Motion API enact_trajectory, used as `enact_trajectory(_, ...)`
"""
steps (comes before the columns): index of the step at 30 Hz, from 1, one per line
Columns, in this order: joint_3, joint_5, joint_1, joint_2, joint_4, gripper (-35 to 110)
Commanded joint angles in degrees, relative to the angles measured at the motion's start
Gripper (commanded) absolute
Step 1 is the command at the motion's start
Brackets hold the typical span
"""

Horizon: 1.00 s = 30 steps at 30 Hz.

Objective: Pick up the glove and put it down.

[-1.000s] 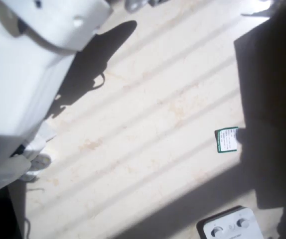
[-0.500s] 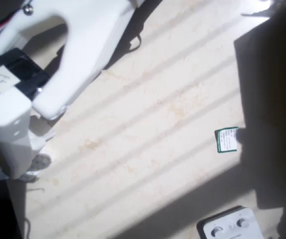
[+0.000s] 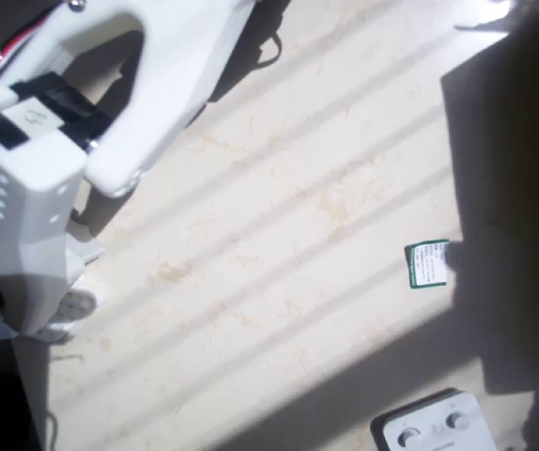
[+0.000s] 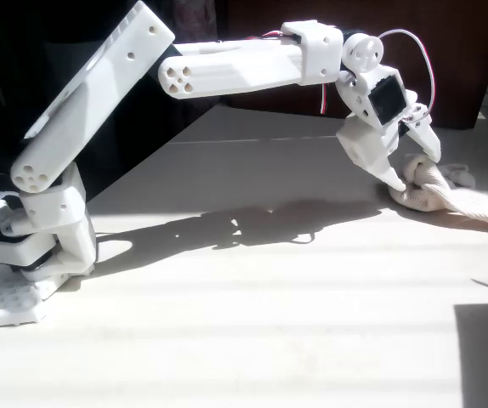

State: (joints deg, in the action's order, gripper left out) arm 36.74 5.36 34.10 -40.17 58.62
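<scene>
The soft cream fabric glove (image 4: 448, 191) is seen just under the white plastic hand (image 4: 407, 170), stretching away rightward. The hand's fingers are spread around its near end.

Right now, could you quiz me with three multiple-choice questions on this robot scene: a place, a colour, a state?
1. Where is the claw in the fixed view?
A. At the glove
B. Beside the arm's base
C. High above the table

2. What colour is the arm?
A. Black
B. White
C. Orange

3. How is the glove?
A. Lifted clear of the table
B. Lying on the table
C. Draped over the arm

Answers: 1 A, the claw's tips meet the glove's end; 2 B, every link is white; 3 B, it rests on the tabletop.
</scene>
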Motion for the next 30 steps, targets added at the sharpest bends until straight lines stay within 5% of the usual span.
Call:
enact_trajectory(1,-3.60,-0.88,1.32,0.53,-3.16,22)
enact_trajectory(15,-4.22,-0.88,0.53,4.48,-4.31,21)
enact_trajectory(22,-4.22,0.00,0.53,4.66,-4.31,-2)
enact_trajectory(30,-4.22,0.00,0.79,4.66,-4.31,0)
